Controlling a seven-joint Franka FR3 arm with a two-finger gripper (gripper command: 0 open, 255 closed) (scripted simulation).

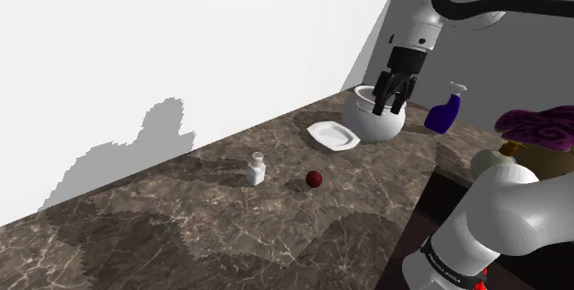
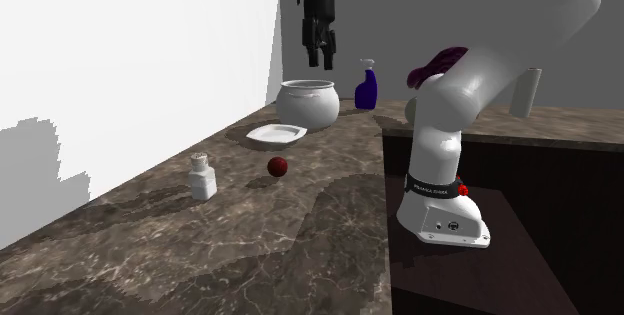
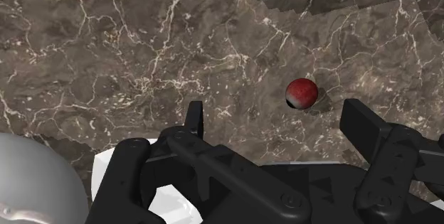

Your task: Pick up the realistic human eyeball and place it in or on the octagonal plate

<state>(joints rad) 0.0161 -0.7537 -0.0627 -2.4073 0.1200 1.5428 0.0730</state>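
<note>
The gripper (image 1: 388,106) is hung up high, fingers spread wide, nothing pinched. Just below it, one white pot (image 1: 370,128) and one white octagonal plate (image 1: 332,135) are set side by side. One dark red eyeball (image 1: 315,179) is parked on the marble counter (image 1: 184,233), apart from the plate, near one white shaker (image 1: 258,169). One blue spray bottle (image 1: 445,111) is tucked behind the pot.
</note>
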